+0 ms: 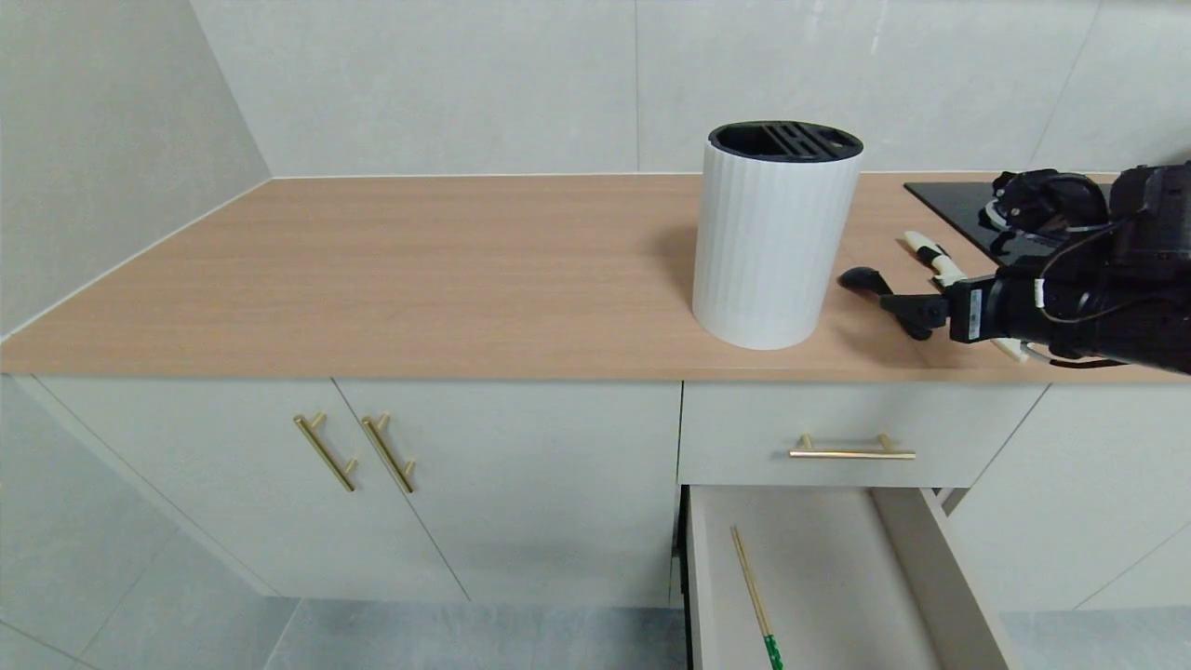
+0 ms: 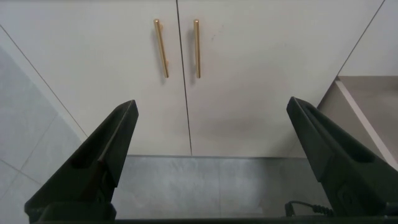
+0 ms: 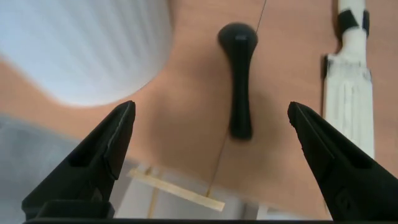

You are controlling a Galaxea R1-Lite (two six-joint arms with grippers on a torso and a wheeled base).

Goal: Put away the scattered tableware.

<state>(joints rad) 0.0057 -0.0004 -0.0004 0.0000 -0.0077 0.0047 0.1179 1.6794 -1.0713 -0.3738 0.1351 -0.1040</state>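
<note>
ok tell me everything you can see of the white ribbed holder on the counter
The white ribbed holder is a tall upright cylinder, plastic-looking, with vertical ribs and a black slotted insert on top; nothing sticks out of it. It stands on the wooden countertop near the front edge. A black-handled utensil lies close on its right, not touching.

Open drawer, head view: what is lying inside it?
Wooden chopsticks with a green end lie on the floor of the open drawer, near its left wall. The drawer's rear is covered by the closed drawer front above, so anything there cannot be seen.
</note>
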